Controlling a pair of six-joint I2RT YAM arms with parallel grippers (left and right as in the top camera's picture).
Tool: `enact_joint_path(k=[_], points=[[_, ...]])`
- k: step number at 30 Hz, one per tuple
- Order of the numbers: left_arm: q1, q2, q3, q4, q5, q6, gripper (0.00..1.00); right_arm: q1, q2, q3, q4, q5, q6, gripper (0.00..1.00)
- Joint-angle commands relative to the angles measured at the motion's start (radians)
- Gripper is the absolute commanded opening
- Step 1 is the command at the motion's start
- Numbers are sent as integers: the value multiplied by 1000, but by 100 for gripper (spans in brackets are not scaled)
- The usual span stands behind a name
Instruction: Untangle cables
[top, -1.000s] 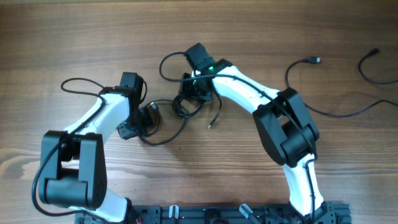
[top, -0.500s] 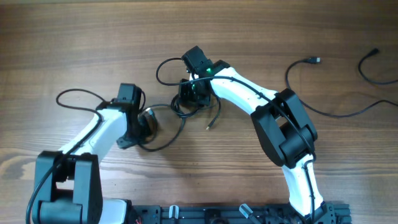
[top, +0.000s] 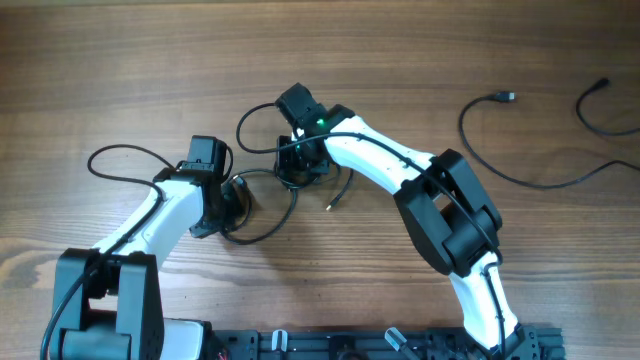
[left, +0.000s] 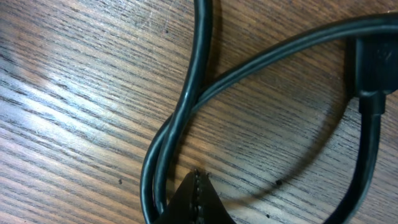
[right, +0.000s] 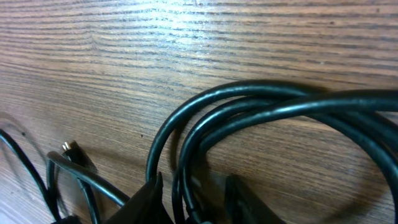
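The cables (top: 290, 172) are thin black cords knotted in a bundle at the table's middle, with a loose plug end (top: 336, 202). My right gripper (top: 305, 160) is over the bundle. In the right wrist view it (right: 196, 199) is open, with two strands (right: 249, 102) running between its fingers. My left gripper (top: 238, 195) is at the bundle's left end. In the left wrist view it (left: 196, 186) is shut, with two crossing strands (left: 186, 106) lying just left of its tip and a plug (left: 373, 68) at the right.
Two separate cables lie at the right: one with a plug end (top: 505, 97) curving across the table, another (top: 600, 118) by the right edge. The left arm's own wire (top: 110, 155) loops out to the left. The table is brown wood.
My right gripper has moved left and a little nearer to me, and the bundle has shifted left with it. My left arm has swung slightly left.
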Motion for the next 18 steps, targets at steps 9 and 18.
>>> enact_joint_path(k=[9, 18], points=[[5, 19, -27, 21, -13, -14, 4, 82, 32, 17, -34, 317, -72, 28], [5, 19, -27, 22, -13, -14, 4, 85, 32, 17, -71, 426, -232, 15]])
